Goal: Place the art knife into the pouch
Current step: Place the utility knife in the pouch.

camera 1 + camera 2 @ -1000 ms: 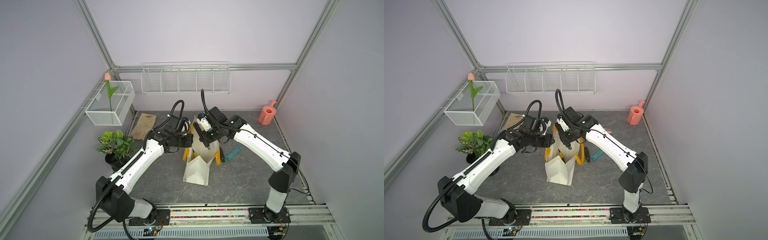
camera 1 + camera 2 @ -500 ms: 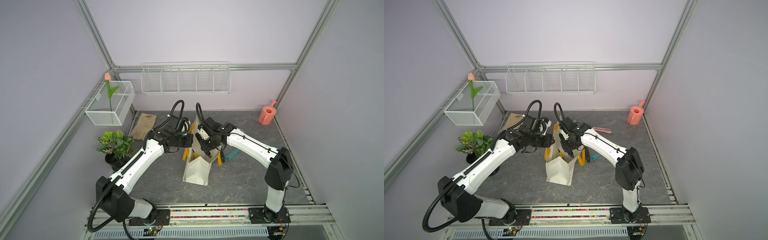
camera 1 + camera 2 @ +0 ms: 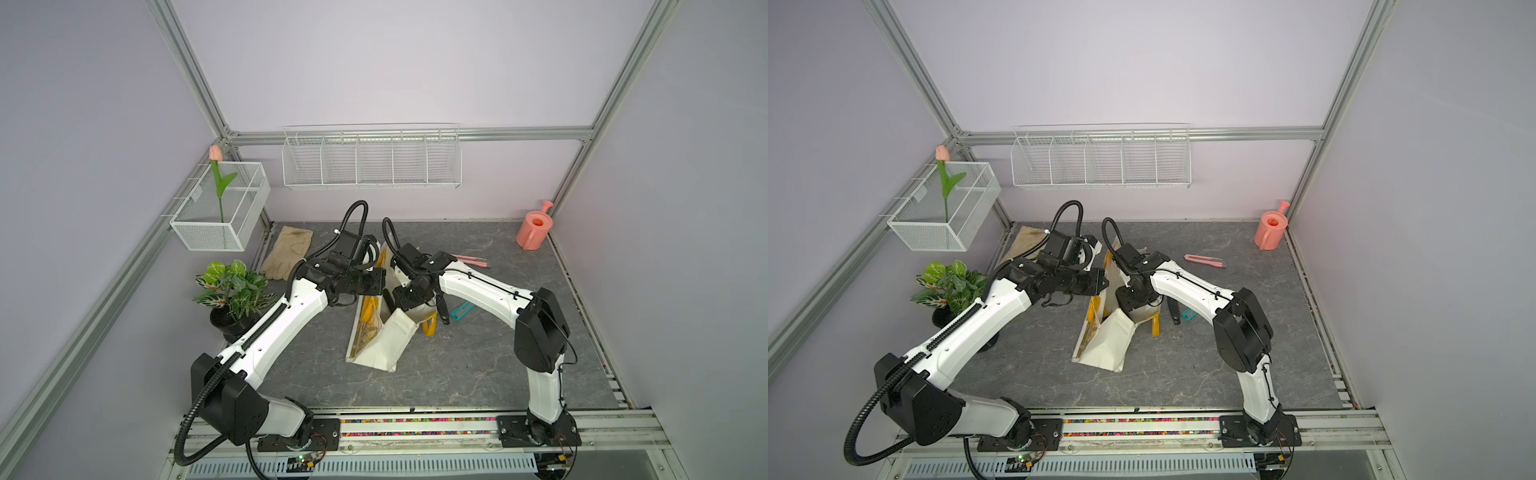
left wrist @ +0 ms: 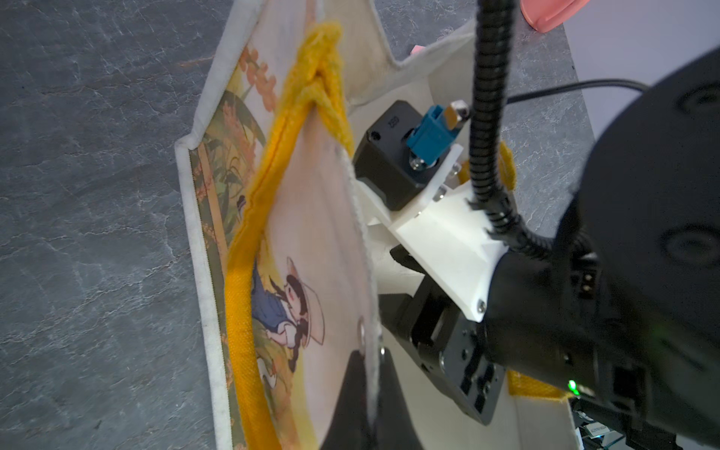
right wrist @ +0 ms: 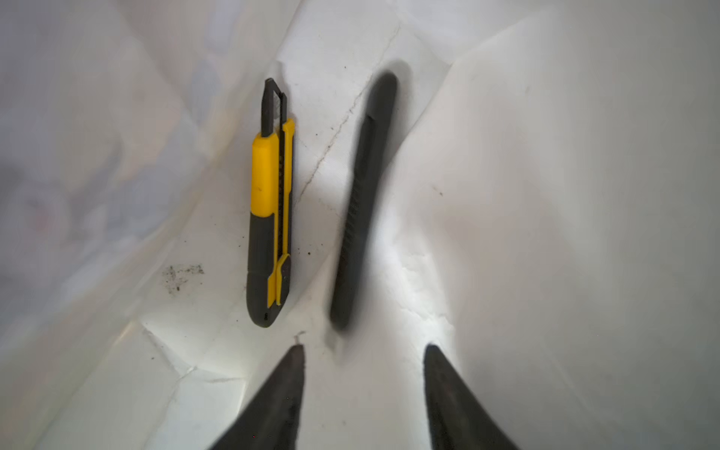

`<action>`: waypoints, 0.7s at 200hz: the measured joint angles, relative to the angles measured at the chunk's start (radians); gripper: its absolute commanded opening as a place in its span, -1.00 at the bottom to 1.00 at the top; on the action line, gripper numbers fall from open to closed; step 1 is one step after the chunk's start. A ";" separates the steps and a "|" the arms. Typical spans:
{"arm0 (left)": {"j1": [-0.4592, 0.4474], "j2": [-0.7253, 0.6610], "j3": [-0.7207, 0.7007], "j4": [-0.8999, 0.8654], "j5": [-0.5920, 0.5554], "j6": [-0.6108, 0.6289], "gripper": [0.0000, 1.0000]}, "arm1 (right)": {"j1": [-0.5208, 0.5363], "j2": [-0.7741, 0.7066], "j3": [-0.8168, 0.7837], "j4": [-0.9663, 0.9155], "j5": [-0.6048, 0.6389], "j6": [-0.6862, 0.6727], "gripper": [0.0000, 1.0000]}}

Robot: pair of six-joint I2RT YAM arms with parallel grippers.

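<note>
left gripper (image 4: pixel 370 360): I see it clamped tight on the pouch (image 4: pixel 323 218) rim, with the fabric pinched between its fingers (image 4: pixel 350 393), holding the mouth up
right gripper (image 5: pixel 363 348): down inside the pouch mouth; my wrist view shows the jaws well apart with nothing between them
art knife (image 5: pixel 362 202): dark grey and blurred, on the cream inside of the pouch just beyond the right gripper and free of it; I cannot tell if it lies flat
yellow knife (image 5: pixel 270 210): also inside the pouch, beside the art knife and roughly parallel, not touching it
pouch: in both top views it sits mid-table (image 3: pixel 478 365) between the left arm (image 3: pixel 291 320) and right arm (image 3: pixel 486 291), with one orange handle (image 3: pixel 429 326) hanging out on the right arm's side
pink knife (image 3: pixel 1204 261): on the table behind the right arm, well apart from the pouch
black tool (image 3: pixel 1173 311) and teal tool (image 3: pixel 1187 314): on the table just beside the pouch; I cannot make out what they are
watering can (image 3: pixel 534 230): far right corner
glove (image 3: pixel 289 251): far left, near the plant (image 3: pixel 232 286)
</note>
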 measured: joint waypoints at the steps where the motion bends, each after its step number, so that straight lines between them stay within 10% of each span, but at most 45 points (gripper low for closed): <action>1: 0.000 0.000 0.000 0.000 0.000 0.000 -1.00 | 0.000 0.000 0.000 0.000 0.001 0.002 0.21; 102: 0.000 0.000 0.000 0.002 -0.008 0.000 -1.00 | -0.006 -0.359 0.141 -0.090 0.132 -0.034 0.64; 140: 0.000 0.000 0.000 0.032 0.022 -0.020 -1.00 | -0.138 -0.521 -0.054 -0.061 0.169 -0.013 0.68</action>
